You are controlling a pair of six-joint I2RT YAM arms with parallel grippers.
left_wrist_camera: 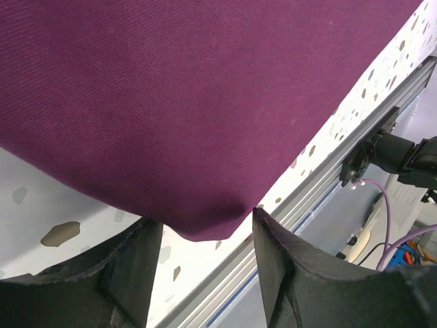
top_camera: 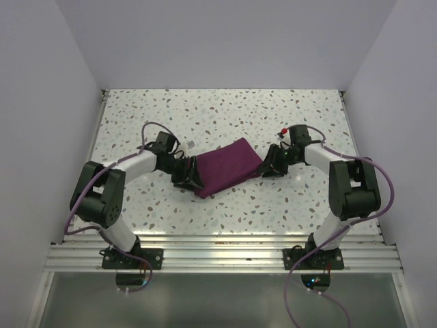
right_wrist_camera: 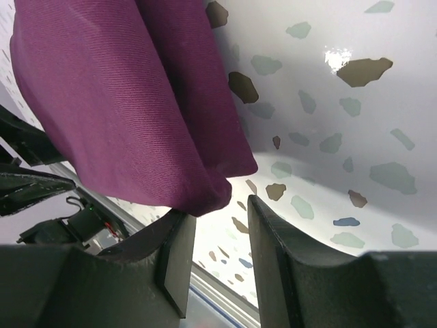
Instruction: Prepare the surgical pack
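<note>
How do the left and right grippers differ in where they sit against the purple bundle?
The left gripper sits at the purple bundle's left end, the right gripper at its right end. A flat corner points into the left gripper's gap; the right gripper's gap shows bare table, the thick fold beside one finger. Both are open, clamping nothing.

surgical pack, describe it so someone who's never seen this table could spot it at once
On the speckled white table, look at its middle. The surgical pack lies there as a folded plum-purple cloth bundle, with the left gripper at its near-left end and the right gripper at its far-right end. It is the only cloth on the table.
</note>
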